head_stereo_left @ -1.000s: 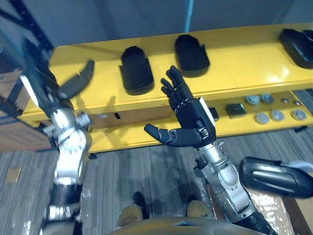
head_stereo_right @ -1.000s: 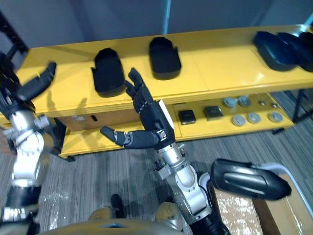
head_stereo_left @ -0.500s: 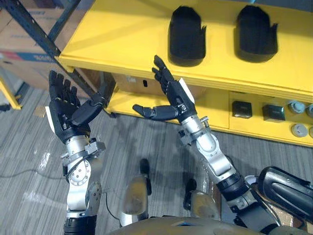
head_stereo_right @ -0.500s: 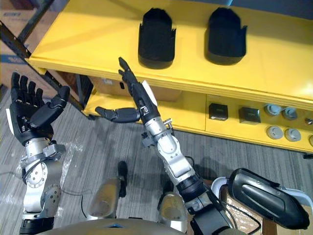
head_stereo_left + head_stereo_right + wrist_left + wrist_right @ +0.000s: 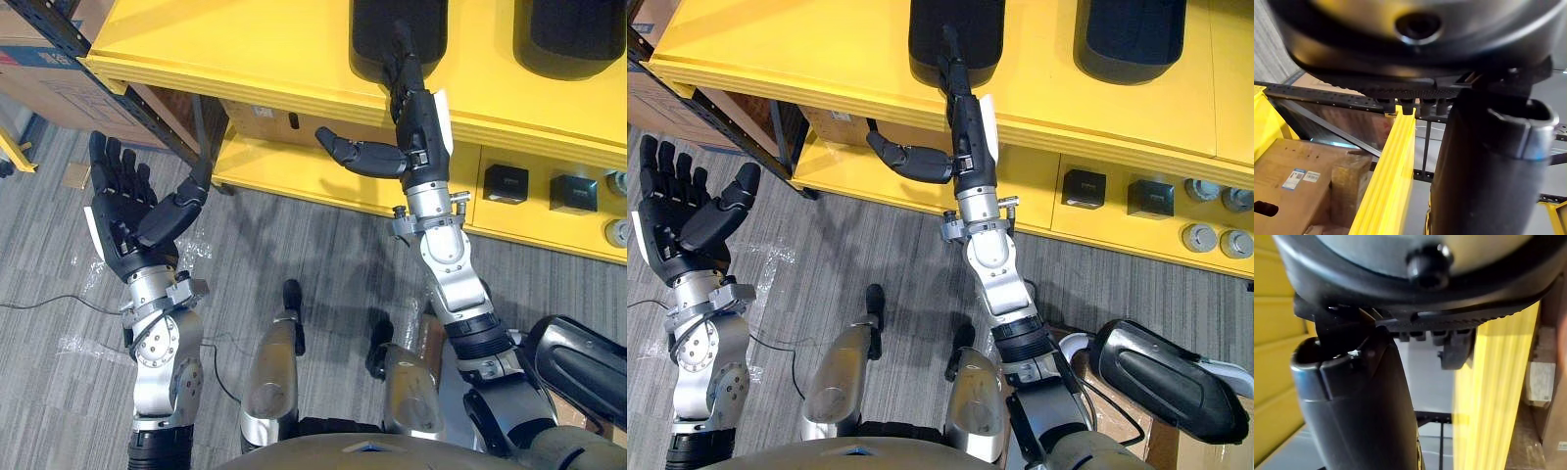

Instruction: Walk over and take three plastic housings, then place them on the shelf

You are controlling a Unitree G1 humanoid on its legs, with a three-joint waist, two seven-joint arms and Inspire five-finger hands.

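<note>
In the left eye view, 2 black housings lie on the top of the yellow shelf [image 5: 245, 39]: the left housing [image 5: 399, 29] and the right housing [image 5: 573, 34], well apart. The right hand [image 5: 419, 125] is raised at the shelf's front edge, fingers straight and thumb spread to the left, gripping nothing. Its fingertips overlap the near end of the left housing; whether they touch it cannot be told. The left hand [image 5: 122, 220] hangs over the carpet [image 5: 294, 245], palm up and fingers spread, empty. A cardboard box [image 5: 34, 69] sits behind a black rack post [image 5: 59, 34] at upper left.

In the right eye view, the lower level holds 2 black blocks [image 5: 1083, 188] and 4 grey discs [image 5: 1200, 189] to the right of the right arm. A dark shell [image 5: 1161, 377] lies at lower right, beside a brown box [image 5: 1117, 441].

In the left wrist view, the left hand's thumb stands free, with a yellow shelf edge [image 5: 1391, 181] and a black rack beam [image 5: 1327, 95] beyond it.

In the right wrist view, the right hand's thumb stands out straight beside a yellow edge [image 5: 1493, 382], holding nothing.
</note>
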